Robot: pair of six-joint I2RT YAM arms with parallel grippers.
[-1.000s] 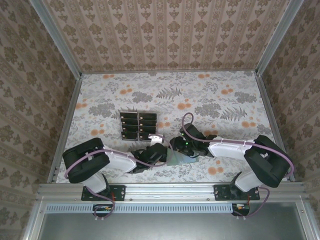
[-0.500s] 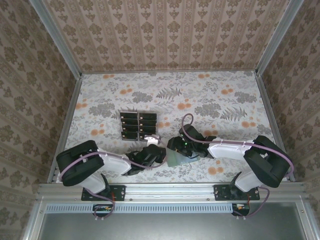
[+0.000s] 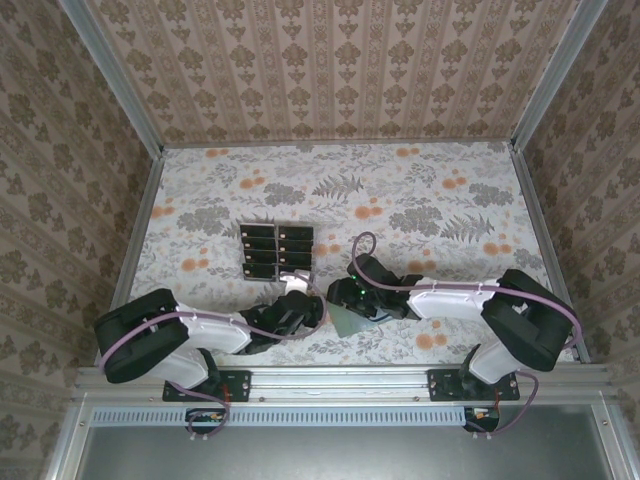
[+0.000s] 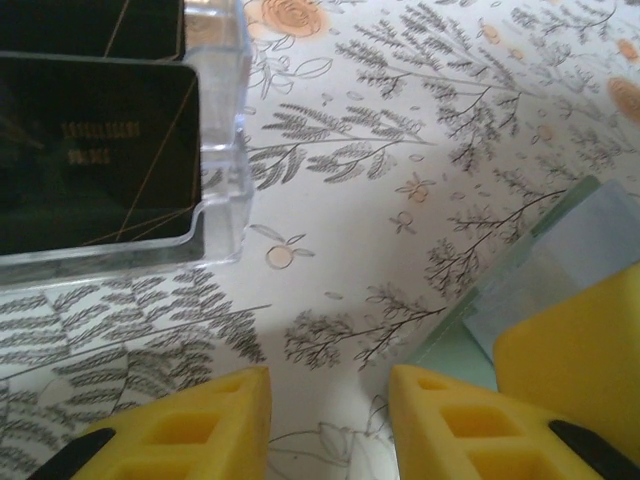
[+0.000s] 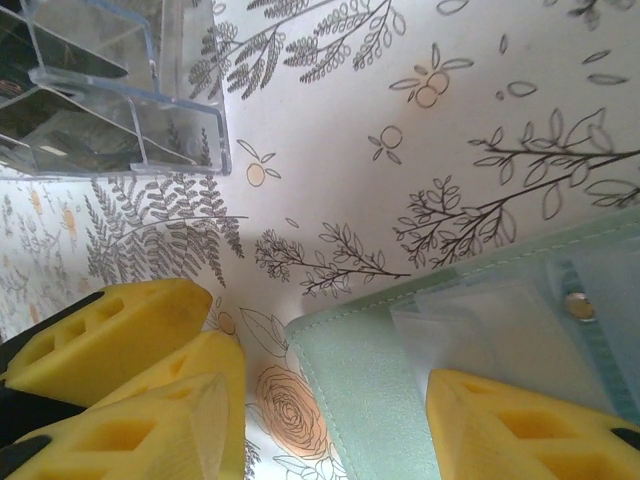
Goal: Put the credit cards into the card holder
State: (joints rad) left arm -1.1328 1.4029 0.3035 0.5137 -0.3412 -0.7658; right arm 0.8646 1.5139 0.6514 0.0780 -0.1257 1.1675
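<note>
Black credit cards (image 3: pixel 262 250) stand in a clear tiered rack (image 3: pixel 292 262) at table centre-left; one card (image 4: pixel 90 150) fills the upper left of the left wrist view. The sage-green card holder (image 3: pixel 350 322) lies flat near the front, between both grippers. My left gripper (image 3: pixel 305 298) is open just left of it, nothing between its fingers (image 4: pixel 190 430), holder edge (image 4: pixel 450 355) to their right. My right gripper (image 5: pixel 325 430) is open, straddling the card holder's corner (image 5: pixel 370 390); its right finger (image 5: pixel 520 430) lies over the holder's clear pocket.
The rack's clear front corner (image 4: pixel 225 200) sits close ahead of the left fingers and shows again as the rack (image 5: pixel 120 100) in the right wrist view. The left gripper's yellow fingers (image 5: pixel 110 330) crowd the right gripper's left side. Metal rails (image 3: pixel 135 240) edge the floral table.
The left gripper has opened beside the card holder, its arm swinging leftward. The right gripper has shifted slightly left, still over the holder.
</note>
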